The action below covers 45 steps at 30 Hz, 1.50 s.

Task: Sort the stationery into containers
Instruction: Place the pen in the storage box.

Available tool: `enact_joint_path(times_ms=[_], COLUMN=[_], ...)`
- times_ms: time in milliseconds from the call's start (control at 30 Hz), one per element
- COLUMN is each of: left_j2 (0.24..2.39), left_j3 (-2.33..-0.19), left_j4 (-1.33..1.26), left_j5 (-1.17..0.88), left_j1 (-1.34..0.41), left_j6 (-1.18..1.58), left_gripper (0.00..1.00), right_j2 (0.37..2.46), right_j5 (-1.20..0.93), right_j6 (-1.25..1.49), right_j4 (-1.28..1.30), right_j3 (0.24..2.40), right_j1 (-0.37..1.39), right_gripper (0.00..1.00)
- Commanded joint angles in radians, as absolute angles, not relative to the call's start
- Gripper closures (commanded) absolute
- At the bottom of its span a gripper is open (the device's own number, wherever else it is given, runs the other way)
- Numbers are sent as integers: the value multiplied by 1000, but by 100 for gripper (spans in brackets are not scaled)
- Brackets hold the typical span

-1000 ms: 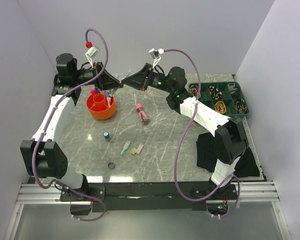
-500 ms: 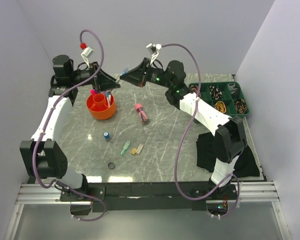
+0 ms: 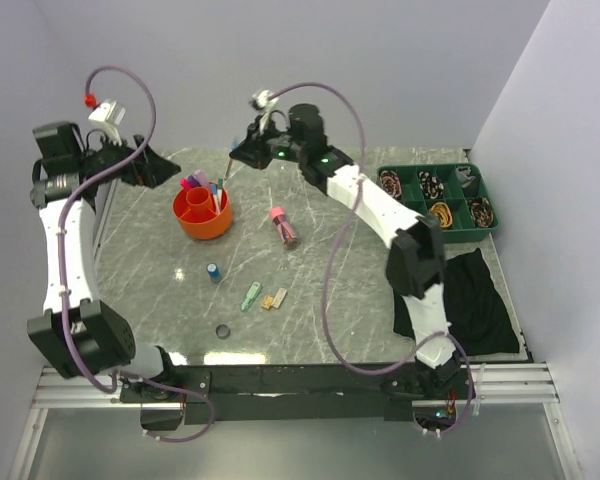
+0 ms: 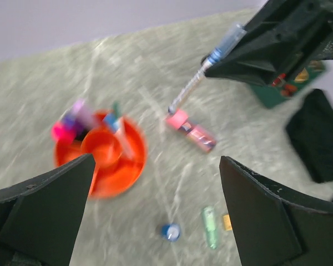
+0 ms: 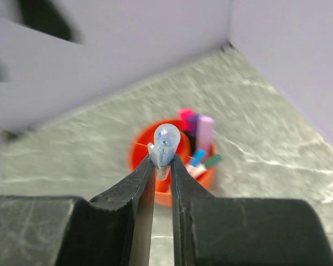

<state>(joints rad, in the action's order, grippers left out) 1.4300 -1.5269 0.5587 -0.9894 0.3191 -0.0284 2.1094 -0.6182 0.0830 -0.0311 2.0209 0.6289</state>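
we hold a thin clear-barrelled pen [image 4: 205,66] pinched at its rounded top in the right gripper [image 5: 162,159]. it slants tip-down in the air near the round orange pot [image 3: 202,214], likely to drop upright among the capped markers [image 5: 202,130]. our left gripper [image 4: 156,162] gapes wide off to the side, we judge to leave room. the glossy pink tube [image 3: 283,225] lies flat on the marbled table [image 3: 330,290].

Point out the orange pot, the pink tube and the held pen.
orange pot [image 3: 202,231]: top external view, front wall.
pink tube [image 3: 285,229]: top external view, its body.
pen [image 4: 191,83]: left wrist view, thin shaft.
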Motion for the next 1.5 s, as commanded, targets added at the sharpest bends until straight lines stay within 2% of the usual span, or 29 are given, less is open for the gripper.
enact_joint_path(times_ms=[0,133,867,1100,1233,1267,1300,1333,1467], left_j2=[1312,1273,1246,1244,1239,1250,1261,1275,1415], left_j3=[-1410,-1347,-1255,-1252,-1223,-1217,-1215,-1219,-1294], left_j4=[514,531,543,546,497,474,468,469,535], left_j5=[-827,-824,-868,-842,-763,-737,-707,-680,-591], left_j1=[374,406,442,443,442,443,445,443,446], left_j6=[-81,-75,-52,-42,-6,33,76,92,121], left_gripper=[1,1,0,1,0,1,1,1,1], right_j2=[2241,2336,2445,2508,2516,2516,2511,2505,2450], right_j5=[-523,-511,-505,-437,-391,-371,-361,-350,-333], right_j6=[-117,-141,-123,-135,-126,-120,-117,-115,-124], right_j4=[202,273,222,247,239,236,229,222,189], right_j3=[2206,2315,2408,2428,2418,2415,2408,2392,2329], right_j1=[656,669,735,759,762,762,764,762,762], right_gripper=[100,100,100,100,100,98,84,77,61])
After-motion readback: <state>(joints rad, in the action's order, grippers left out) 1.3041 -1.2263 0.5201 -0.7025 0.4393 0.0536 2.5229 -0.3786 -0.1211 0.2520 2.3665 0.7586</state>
